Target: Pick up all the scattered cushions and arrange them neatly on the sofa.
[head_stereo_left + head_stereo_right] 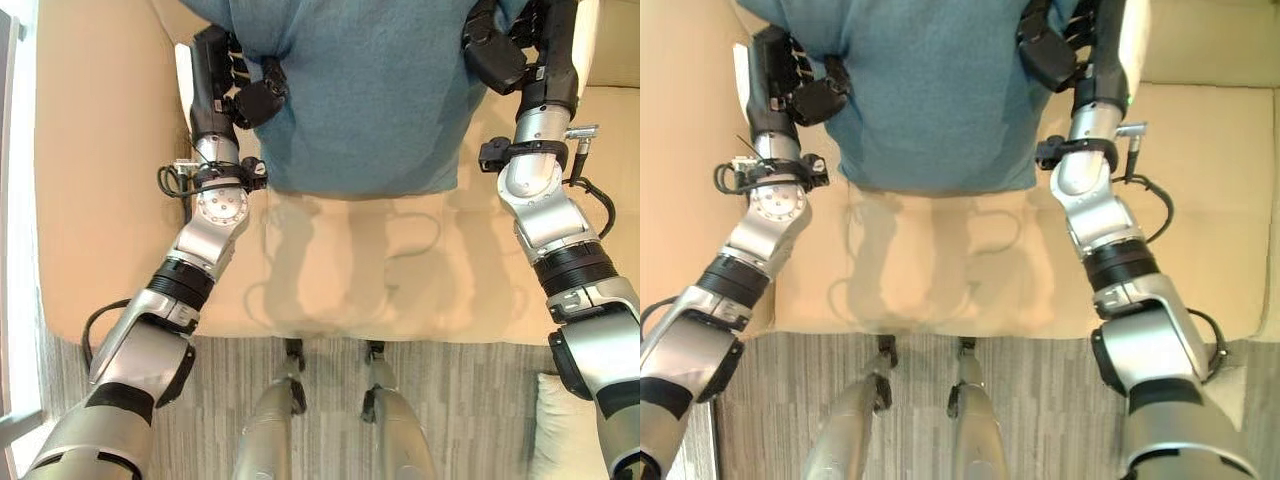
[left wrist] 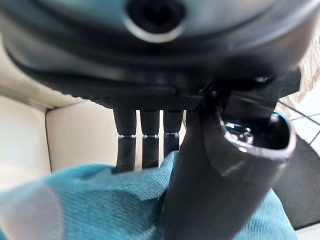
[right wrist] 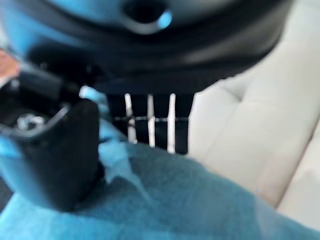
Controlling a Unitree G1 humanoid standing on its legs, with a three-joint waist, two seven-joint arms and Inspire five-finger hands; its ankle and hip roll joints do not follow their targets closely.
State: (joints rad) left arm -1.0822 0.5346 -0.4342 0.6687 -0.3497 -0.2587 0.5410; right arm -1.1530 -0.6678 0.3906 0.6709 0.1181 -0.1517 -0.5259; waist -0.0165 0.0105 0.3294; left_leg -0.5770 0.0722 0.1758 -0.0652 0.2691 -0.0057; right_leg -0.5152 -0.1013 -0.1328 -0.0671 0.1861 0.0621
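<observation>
Both hands clamped on one teal cushion above the sofa seat; placement not yet complete.

The left hand pinches the teal cushion at its left edge, thumb over the fabric and fingers behind it. The right hand grips the opposite edge the same way. The cushion is carried over the beige sofa, apparently not released. A white cushion lies on the grey carpet by the robot's right arm, so at least one pickup is judged outstanding.
</observation>
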